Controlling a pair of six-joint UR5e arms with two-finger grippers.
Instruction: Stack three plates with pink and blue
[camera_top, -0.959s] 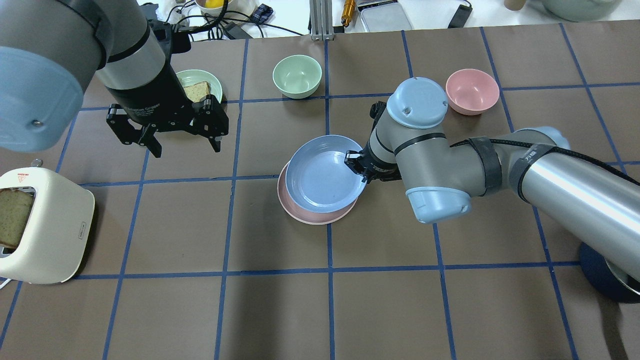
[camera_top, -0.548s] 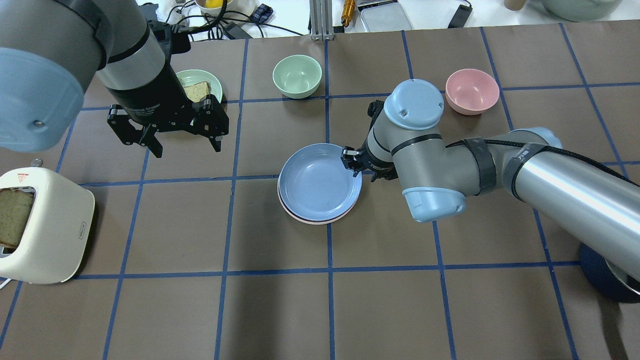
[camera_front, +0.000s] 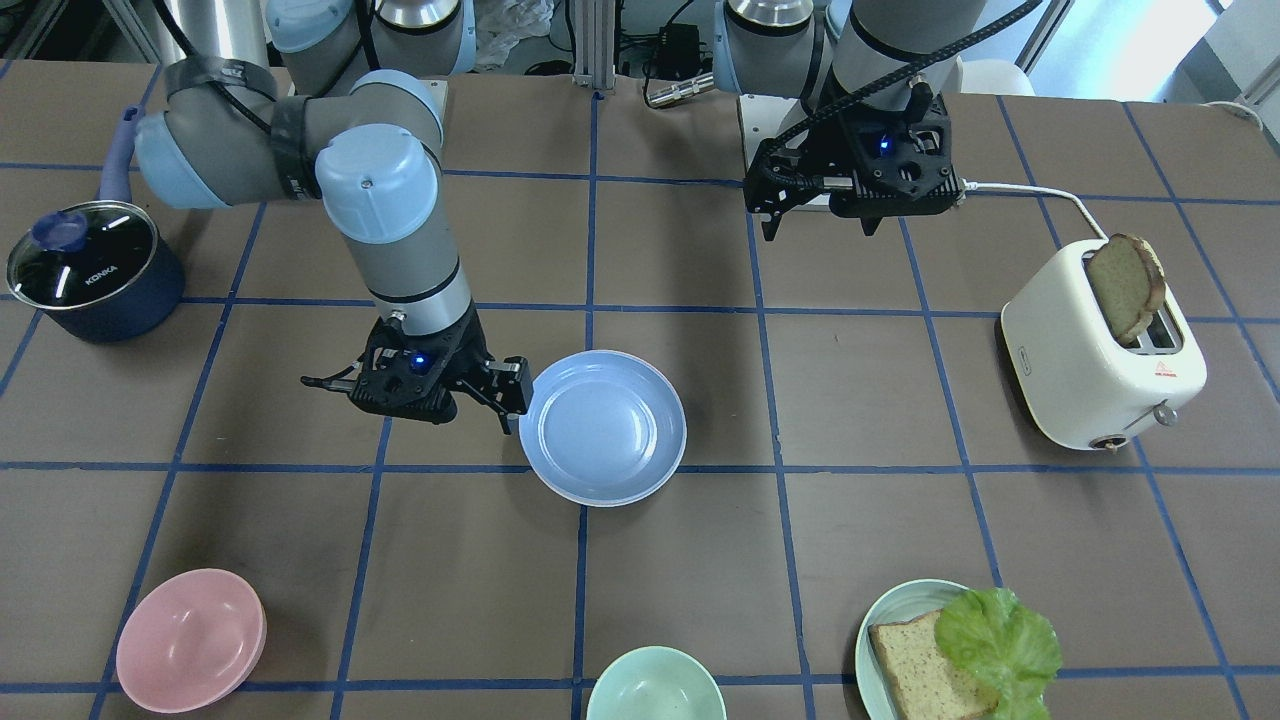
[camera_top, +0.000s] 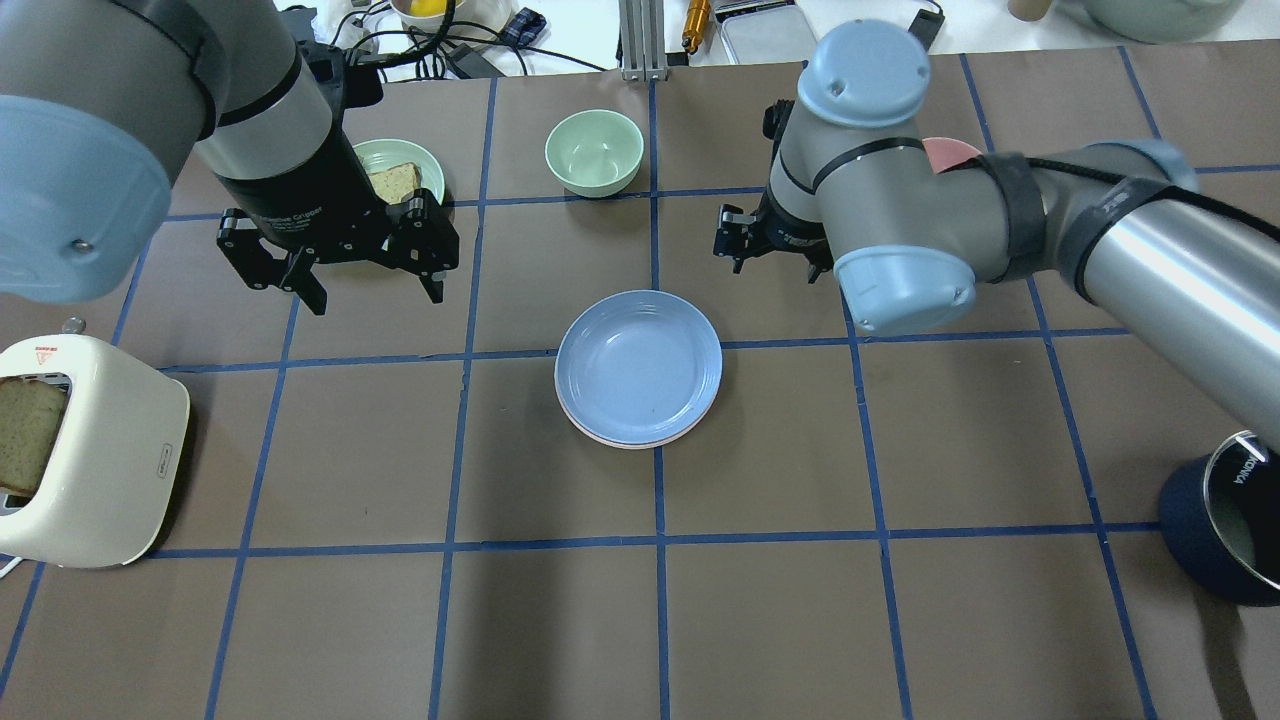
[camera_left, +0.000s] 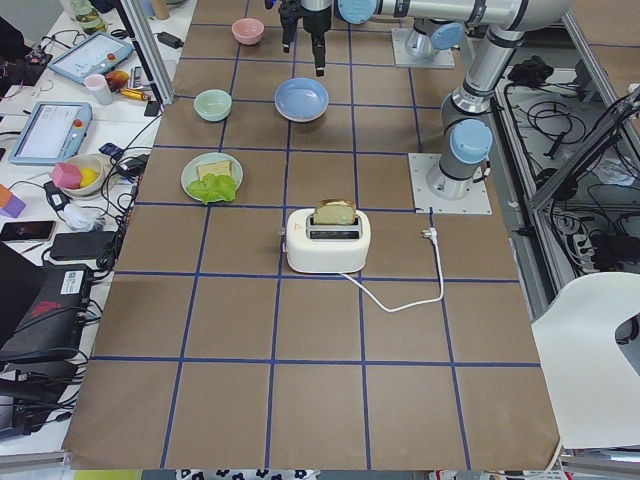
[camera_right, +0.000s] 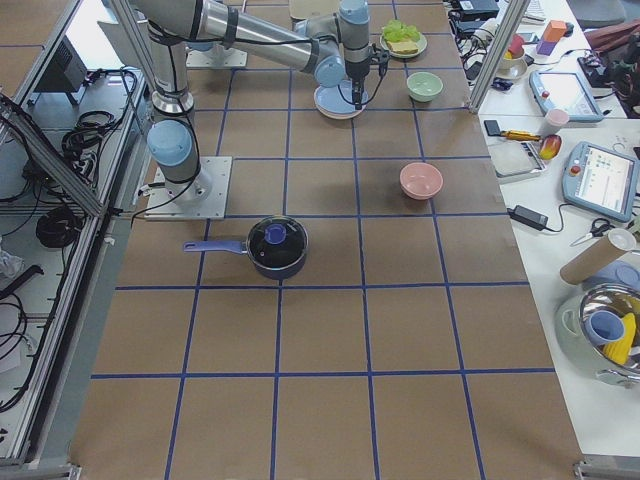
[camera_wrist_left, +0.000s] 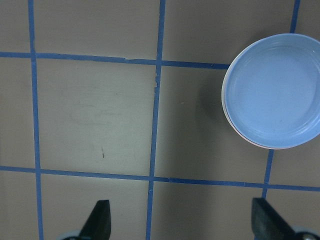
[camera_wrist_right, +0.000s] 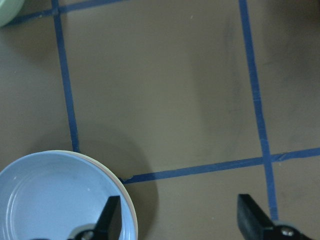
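Blue plate (camera_top: 638, 362) on pink plate (camera_top: 630, 442), centre frame; cream plate unseen, maybe underneath. Right gripper (camera_top: 768, 255) and left gripper (camera_top: 375, 298) both splayed, empty.

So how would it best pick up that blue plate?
Probably by the raised rim of the blue plate, coming down from above with one finger inside and one outside, since it lies flat, nested on the pink plate.

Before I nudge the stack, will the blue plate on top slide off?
The blue plate looks rigid and glossy, so possibly slippery. It sits nested in the pink plate beneath, so a push likely moves both together. Shallow and wide, it seems unlikely to tip.
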